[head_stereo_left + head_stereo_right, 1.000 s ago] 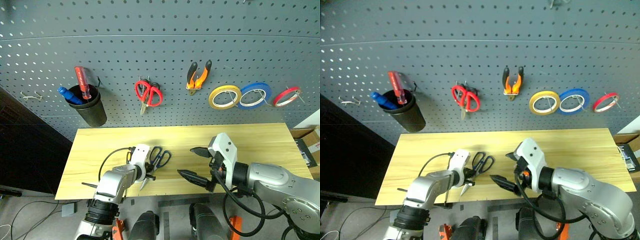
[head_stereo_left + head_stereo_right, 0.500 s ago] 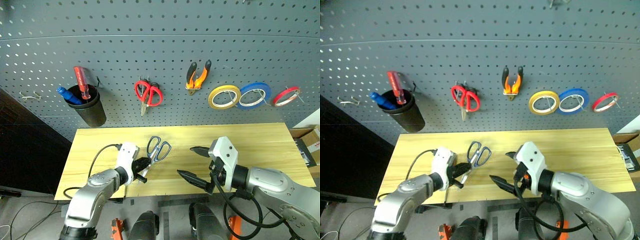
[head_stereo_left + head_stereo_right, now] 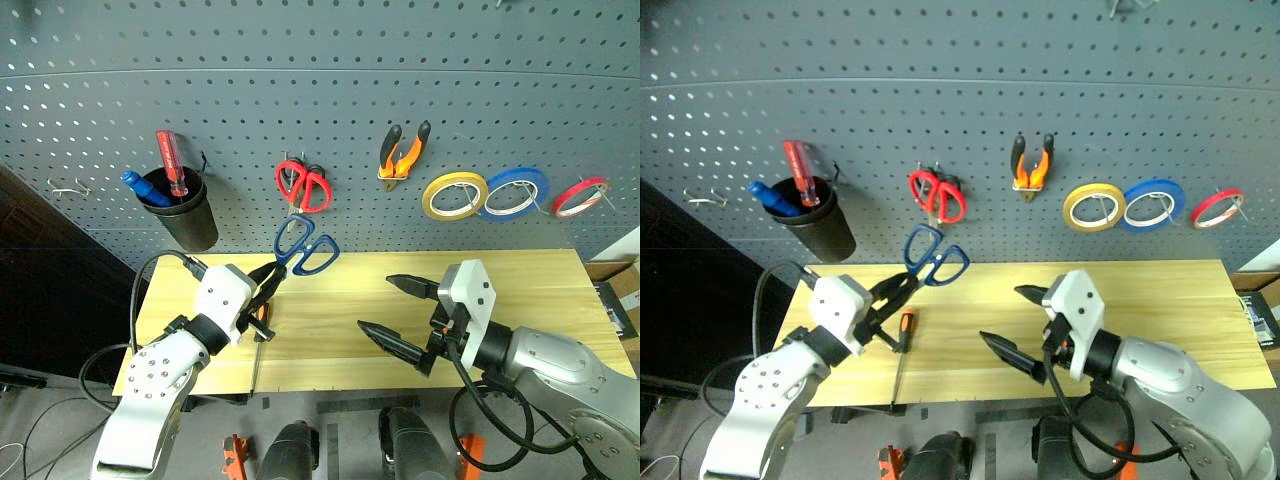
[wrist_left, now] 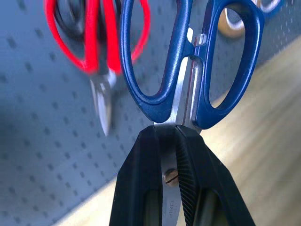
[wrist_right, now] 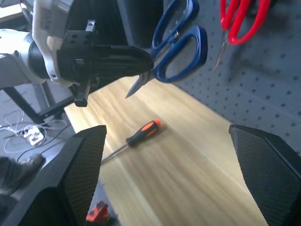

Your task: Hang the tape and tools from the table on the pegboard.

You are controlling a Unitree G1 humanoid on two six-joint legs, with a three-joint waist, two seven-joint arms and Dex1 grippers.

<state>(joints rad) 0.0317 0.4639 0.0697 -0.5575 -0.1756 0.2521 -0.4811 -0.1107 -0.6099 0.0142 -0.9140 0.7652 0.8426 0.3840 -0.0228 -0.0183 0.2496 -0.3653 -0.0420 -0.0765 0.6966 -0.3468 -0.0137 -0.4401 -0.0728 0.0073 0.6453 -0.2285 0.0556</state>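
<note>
My left gripper (image 3: 272, 277) is shut on the blades of the long scissors with dark blue handles (image 3: 303, 252). It holds them in the air above the table (image 3: 520, 275), handles toward the pegboard (image 3: 300, 80), just below the red-handled scissors (image 3: 303, 186). In the left wrist view its black fingers (image 4: 188, 165) clamp the blades near the pivot. A slim screwdriver with an orange-and-black handle (image 3: 262, 328) lies on the table beneath that gripper. My right gripper (image 3: 375, 303) hovers open and empty over the table's middle. The pliers (image 3: 402, 152) and the red tape (image 3: 580, 196) hang on the pegboard.
A black cup (image 3: 190, 215) on the pegboard holds a red-handled screwdriver (image 3: 168, 162). A yellow roll (image 3: 453, 195) and a blue roll (image 3: 513, 192) hang left of the red tape. An empty hook (image 3: 68, 186) sits at the far left.
My left gripper has lifted the blue scissors off the table and swung them up toward the pegboard. The screwdriver stays on the table below. The right arm has hardly moved.
</note>
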